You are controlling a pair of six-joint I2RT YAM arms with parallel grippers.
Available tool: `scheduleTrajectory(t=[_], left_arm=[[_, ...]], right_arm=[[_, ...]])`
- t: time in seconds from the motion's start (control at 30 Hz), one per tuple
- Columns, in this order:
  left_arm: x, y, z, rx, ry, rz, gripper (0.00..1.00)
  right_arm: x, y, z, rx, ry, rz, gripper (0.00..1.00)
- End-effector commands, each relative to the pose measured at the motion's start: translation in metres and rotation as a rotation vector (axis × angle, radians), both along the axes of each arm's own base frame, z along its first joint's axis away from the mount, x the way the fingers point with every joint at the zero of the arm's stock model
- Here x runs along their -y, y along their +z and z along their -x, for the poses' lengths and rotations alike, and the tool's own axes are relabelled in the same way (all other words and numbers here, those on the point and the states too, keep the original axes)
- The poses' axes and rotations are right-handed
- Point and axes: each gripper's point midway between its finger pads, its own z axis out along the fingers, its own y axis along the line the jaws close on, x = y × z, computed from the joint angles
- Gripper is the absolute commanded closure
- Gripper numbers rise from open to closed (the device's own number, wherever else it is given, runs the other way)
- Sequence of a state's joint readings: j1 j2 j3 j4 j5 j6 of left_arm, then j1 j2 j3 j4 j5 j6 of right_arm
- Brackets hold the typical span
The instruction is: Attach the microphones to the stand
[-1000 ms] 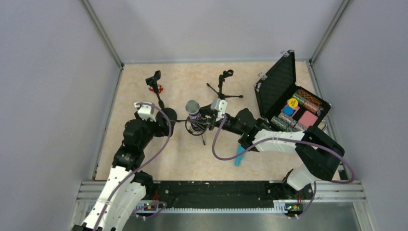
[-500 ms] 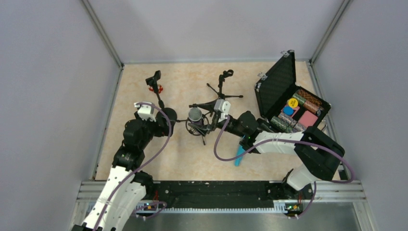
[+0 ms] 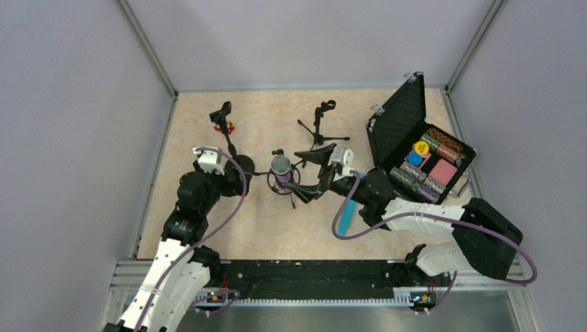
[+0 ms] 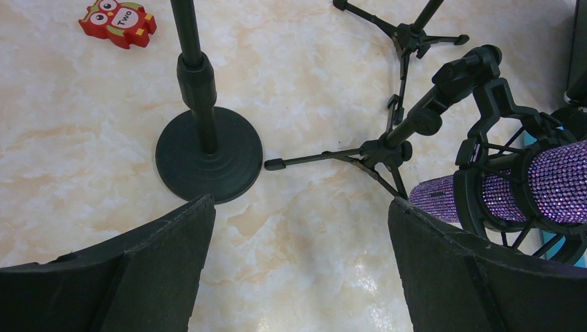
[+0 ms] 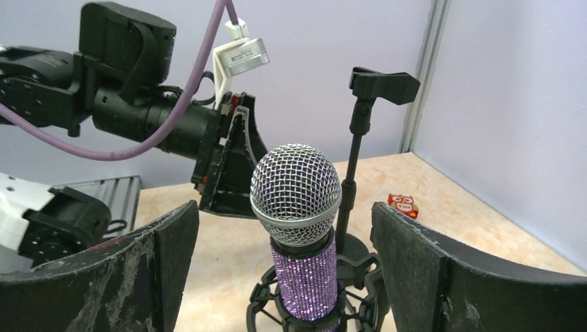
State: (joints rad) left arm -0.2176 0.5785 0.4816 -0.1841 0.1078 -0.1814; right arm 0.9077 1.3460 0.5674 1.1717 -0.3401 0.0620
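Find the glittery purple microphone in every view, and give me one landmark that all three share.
Top external: purple microphone near the picture's centre, mesh head showing.
Left wrist: purple microphone at the right edge, inside the shock mount.
Right wrist: purple microphone at the centre, upright, mesh head on top.
Shared landmark: the red owl toy.

Overhead view looks down from the near edge; close wrist views look in from left and right, sharing the purple microphone.
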Motion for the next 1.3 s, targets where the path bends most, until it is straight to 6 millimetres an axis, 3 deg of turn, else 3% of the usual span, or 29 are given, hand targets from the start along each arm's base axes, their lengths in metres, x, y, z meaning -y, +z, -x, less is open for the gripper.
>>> scheduleTrajectory(t=[0.0, 0.23, 0.47, 0.93, 1.27], left_arm=[[-0.001, 0.019, -0.005, 0.065, 0.006, 0.003, 0.01], [-0.002, 0.018, -0.005, 0.062, 0.009, 0.002, 0.01], [-0.003, 0.018, -0.005, 0.062, 0.015, 0.001, 0.01], [-0.003, 0.018, -0.005, 0.061, 0.015, 0.001, 0.01], [-0.003, 0.019, -0.005, 0.063, 0.015, 0.001, 0.01]], right_arm=[[0.014, 0.016, 0.003, -0.074, -0.010, -0.057, 0.09], [0.035, 0.000, -0.044, -0.403, -0.135, -0.054, 0.14], [0.030, -0.044, -0.080, -0.619, -0.287, 0.128, 0.16], [0.008, -0.090, -0.089, -0.841, -0.290, 0.292, 0.31], [-0.014, -0.090, -0.078, -0.883, -0.150, 0.288, 0.50]])
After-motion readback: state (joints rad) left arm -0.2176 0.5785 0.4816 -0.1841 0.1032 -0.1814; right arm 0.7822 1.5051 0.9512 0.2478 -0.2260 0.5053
